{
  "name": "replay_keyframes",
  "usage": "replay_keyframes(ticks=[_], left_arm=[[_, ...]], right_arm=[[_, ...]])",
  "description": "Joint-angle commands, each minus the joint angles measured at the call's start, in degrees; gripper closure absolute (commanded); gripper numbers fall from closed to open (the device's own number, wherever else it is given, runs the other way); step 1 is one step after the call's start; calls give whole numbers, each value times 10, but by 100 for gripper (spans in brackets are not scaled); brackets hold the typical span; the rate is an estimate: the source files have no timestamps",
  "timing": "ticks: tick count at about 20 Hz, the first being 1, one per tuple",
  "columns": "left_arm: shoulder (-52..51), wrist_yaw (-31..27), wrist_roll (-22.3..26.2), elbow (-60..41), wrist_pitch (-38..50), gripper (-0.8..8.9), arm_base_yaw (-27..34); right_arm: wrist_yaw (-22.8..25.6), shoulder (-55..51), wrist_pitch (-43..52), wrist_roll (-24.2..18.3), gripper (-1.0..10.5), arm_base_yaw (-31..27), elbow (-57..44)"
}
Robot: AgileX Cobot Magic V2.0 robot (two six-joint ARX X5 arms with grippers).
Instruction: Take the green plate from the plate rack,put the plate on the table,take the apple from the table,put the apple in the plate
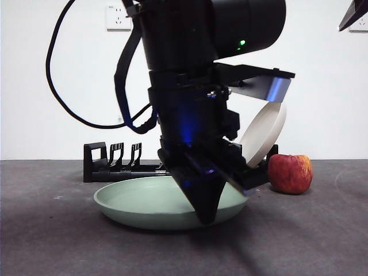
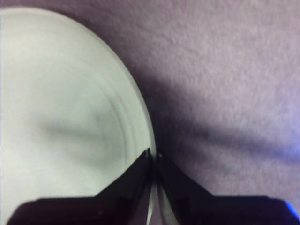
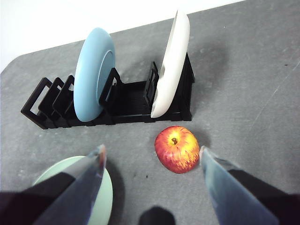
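Red apple [image 3: 177,148] lies before blue plate [image 3: 93,73], beige plate [image 3: 172,63].

- A plain white wall [image 1: 46,86] stands behind the scene, lit evenly and bare of pictures.
- A white wall socket [image 1: 118,17] sits high on the wall, left of centre in the front view.
- Part of a second white socket [image 1: 362,24] shows at the top right edge.
- The wall meets the dark grey surface in a straight level line.
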Motion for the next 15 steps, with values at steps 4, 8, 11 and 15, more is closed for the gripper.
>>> replay_keyframes(ticks=[4,8,11,15], left_arm=[[18,52,-11,-3,-3,424,2],[-16,50,-36,1,-3,370,1],[-100,36,-49,1,10,370,1],[-265,-35,-50,1,27,370,3]], right_arm=[[-2,1,-4,-3,602,1,1],[-3,1,-7,-5,593,2,2],[-2,2,-17,-20,433,5,12],[0,16,-45,-40,382,24,56]])
